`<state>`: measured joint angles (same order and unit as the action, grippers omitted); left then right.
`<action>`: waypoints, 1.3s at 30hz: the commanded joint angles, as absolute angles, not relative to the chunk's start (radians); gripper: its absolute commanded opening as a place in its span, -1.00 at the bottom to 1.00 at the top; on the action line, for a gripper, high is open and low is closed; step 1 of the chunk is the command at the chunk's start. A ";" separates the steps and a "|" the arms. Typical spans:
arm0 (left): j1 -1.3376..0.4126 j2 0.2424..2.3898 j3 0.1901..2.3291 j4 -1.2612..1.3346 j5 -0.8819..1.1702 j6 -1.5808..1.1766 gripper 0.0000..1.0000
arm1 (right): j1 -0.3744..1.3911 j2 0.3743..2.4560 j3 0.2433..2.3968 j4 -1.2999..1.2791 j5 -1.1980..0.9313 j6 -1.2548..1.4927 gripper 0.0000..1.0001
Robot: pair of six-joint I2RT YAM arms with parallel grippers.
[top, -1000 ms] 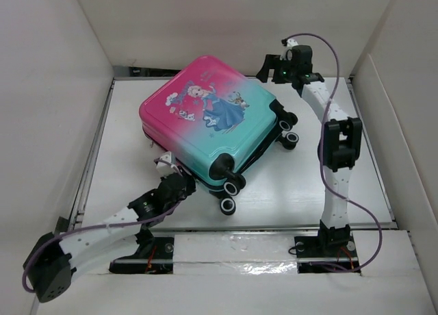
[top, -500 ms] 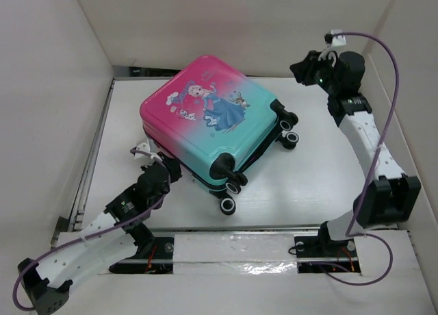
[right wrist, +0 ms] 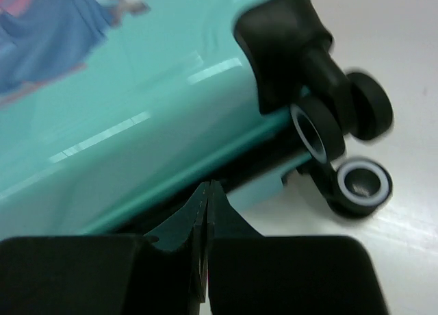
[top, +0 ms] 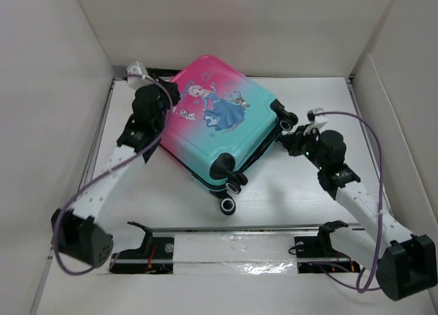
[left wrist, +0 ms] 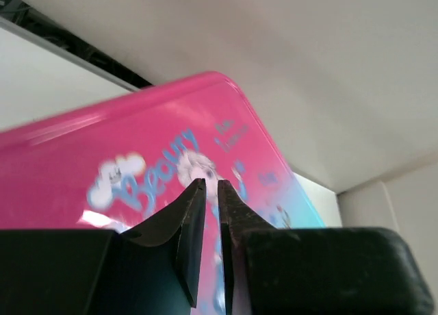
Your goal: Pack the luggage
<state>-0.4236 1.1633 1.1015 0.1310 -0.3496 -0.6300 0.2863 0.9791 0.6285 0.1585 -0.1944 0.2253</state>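
Luggage [top: 217,127] lies closed, flat on table [top: 308,192]. Left gripper [left wrist: 211,185], nearly closed, empty, at pink corner; right gripper [right wrist: 207,186] pinched together, empty, beside wheels [right wrist: 318,130]. Opening step likely; you need zipper seam [right wrist: 263,171] next.

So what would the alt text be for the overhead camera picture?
A small pink-to-teal suitcase lies flat, cartoon princess side up, on a white table. The robot's left claw is at its pink far corner. The right claw, shut, is beside its black wheels.
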 commanded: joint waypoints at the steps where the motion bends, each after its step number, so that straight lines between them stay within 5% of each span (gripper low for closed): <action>1: -0.297 1.307 1.248 0.166 -0.130 -0.641 -0.76 | 0.287 0.904 0.533 0.248 -0.114 0.255 -1.00; 13: 0.075 2.069 1.935 -0.316 0.173 -0.494 -0.59 | 0.296 1.023 0.483 0.259 -0.176 0.239 -1.00; 20: 0.187 2.172 1.844 -0.198 0.337 -0.523 -0.58 | 0.351 1.123 0.497 0.336 -0.153 0.275 -1.00; 26: 0.105 2.287 1.891 -0.192 0.419 -0.485 -0.57 | 0.376 1.268 0.632 0.298 -0.077 0.259 -1.00; 31: 0.091 2.195 1.630 0.027 0.440 -0.598 -0.58 | 0.386 1.431 0.739 0.348 -0.029 0.230 -1.00; 35: 0.081 2.022 1.054 0.619 0.463 -0.872 -0.64 | 0.396 1.587 0.932 0.235 -0.012 0.129 -1.00; 39: 0.069 1.832 0.829 0.692 0.385 -0.946 -0.66 | 0.387 1.741 1.148 0.149 -0.184 0.065 -0.96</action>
<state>0.1440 1.9453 0.9661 0.5392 0.3347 -0.8574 0.3519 1.6775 0.9581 0.0490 -0.0074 0.1341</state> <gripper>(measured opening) 0.172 0.020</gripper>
